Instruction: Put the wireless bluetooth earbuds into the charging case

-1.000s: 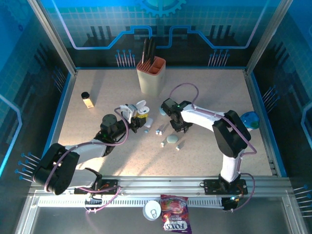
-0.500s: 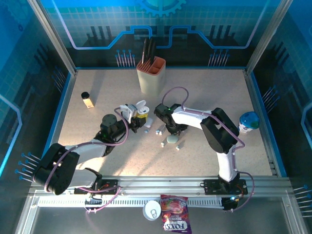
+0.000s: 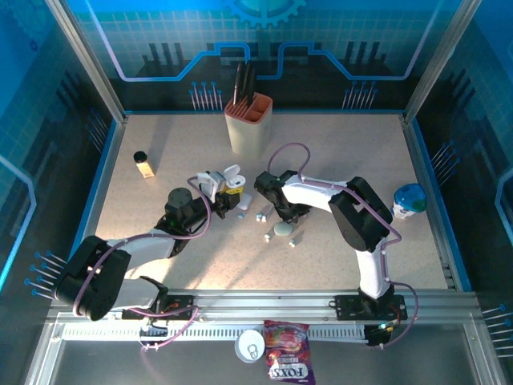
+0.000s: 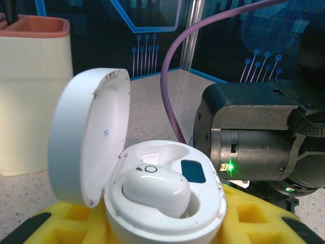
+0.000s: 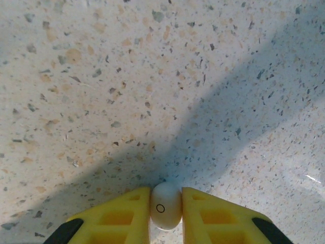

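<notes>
My left gripper (image 4: 162, 226) is shut on the white charging case (image 4: 203, 203), gripped between its yellow fingers (image 4: 45, 229). The lid (image 4: 86, 137) stands open to the left. One white earbud (image 4: 155, 188) sits in the near socket, and the far socket is empty. From above, the case (image 3: 232, 175) is left of centre. My right gripper (image 5: 166, 213), low over the table, is shut on a second white earbud (image 5: 165, 197) with a small ring mark. Seen from above, the right gripper (image 3: 276, 210) is just right of the case, among several loose small white bits (image 3: 261, 215).
A pale teal pebble-shaped case (image 3: 282, 229) lies just in front of the right gripper. A beige knife holder (image 3: 249, 124) stands at the back and a small black-capped bottle (image 3: 144, 164) at the left. A blue-topped cup (image 3: 409, 199) stands at the right edge.
The right arm lowered toward the loose bits and its jaws closed onto the white earbud. The left gripper and the case have not moved.
</notes>
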Controlling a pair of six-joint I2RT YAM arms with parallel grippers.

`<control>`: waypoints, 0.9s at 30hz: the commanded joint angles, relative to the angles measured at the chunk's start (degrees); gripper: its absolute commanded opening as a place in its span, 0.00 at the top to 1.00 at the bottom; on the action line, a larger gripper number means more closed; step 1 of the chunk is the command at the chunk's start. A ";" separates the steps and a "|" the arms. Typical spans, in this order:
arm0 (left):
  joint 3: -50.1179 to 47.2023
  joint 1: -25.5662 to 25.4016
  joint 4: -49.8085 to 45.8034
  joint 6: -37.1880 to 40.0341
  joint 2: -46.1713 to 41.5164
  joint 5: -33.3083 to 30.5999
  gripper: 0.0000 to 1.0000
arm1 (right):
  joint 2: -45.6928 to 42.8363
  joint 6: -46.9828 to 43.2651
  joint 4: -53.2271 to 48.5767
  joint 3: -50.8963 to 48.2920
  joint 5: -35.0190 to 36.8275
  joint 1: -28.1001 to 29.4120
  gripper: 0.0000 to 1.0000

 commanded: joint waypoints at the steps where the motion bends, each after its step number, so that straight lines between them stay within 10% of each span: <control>1: 0.48 0.46 2.09 -0.08 0.45 1.77 0.78 | -4.85 -0.10 0.90 -2.13 -3.48 -1.80 0.78; 20: 3.68 0.12 -0.20 7.46 1.07 26.47 0.77 | -40.62 -12.15 22.50 -11.49 -68.09 -10.50 0.79; 27: 4.95 -0.93 -0.66 6.24 1.51 30.88 0.78 | -38.73 -10.20 25.97 -9.15 -73.48 -9.89 0.80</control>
